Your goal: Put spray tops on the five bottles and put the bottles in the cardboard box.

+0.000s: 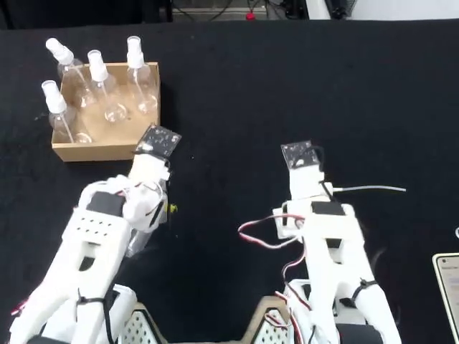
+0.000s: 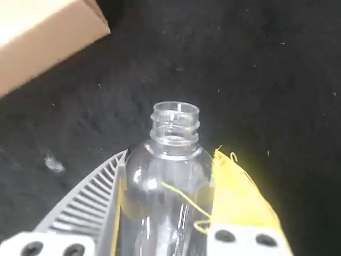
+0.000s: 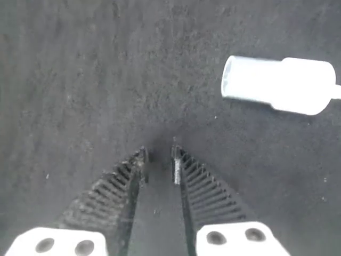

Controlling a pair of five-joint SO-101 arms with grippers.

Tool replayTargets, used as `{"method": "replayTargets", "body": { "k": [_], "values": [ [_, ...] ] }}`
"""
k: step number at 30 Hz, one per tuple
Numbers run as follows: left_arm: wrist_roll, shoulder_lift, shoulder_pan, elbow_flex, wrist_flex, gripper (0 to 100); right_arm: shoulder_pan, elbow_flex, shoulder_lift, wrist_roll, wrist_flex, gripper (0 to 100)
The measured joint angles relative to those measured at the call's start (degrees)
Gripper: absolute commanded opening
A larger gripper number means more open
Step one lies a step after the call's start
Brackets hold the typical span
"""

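Your left hand point(image 2: 170, 156) pinches the bottle point(image 2: 169, 181) low, leaving its neck free for the top point(image 3: 277, 85) beside your barely spread right hand point(image 3: 159, 160).

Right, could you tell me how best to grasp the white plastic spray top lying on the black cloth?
Probably across the thick cylindrical body of the white plastic spray top, from above: it lies on its side, both round flanks free; the thin tube at one end looks too slight.
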Motion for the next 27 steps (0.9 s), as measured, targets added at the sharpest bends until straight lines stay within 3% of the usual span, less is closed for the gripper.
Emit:
{"method": "replayTargets", "body": {
  "k": [3,6,13,17,21,27],
  "values": [
    [3.96,-0.53,0.26,1.93,-2.20,4,0.09,-7.74,0.00,4.40,8.70,20.1],
    [6.95,-0.62,0.44,2.55,-2.73,4,0.53,-15.21,0.00,13.36,16.62,25.8],
    [10.02,-0.62,0.44,2.81,-2.73,4,0.53,-20.13,0.00,47.30,18.90,24.7],
    [10.02,-0.62,0.44,3.87,-2.99,4,0.44,-20.13,0.00,62.15,18.90,24.7],
    [10.02,-0.62,0.44,3.87,-2.99,4,0.53,-20.13,0.00,69.45,18.73,24.7],
    [10.02,-0.62,0.44,3.87,-2.99,4,6.68,-22.86,5.71,70.95,11.16,28.5]
  ]
}}
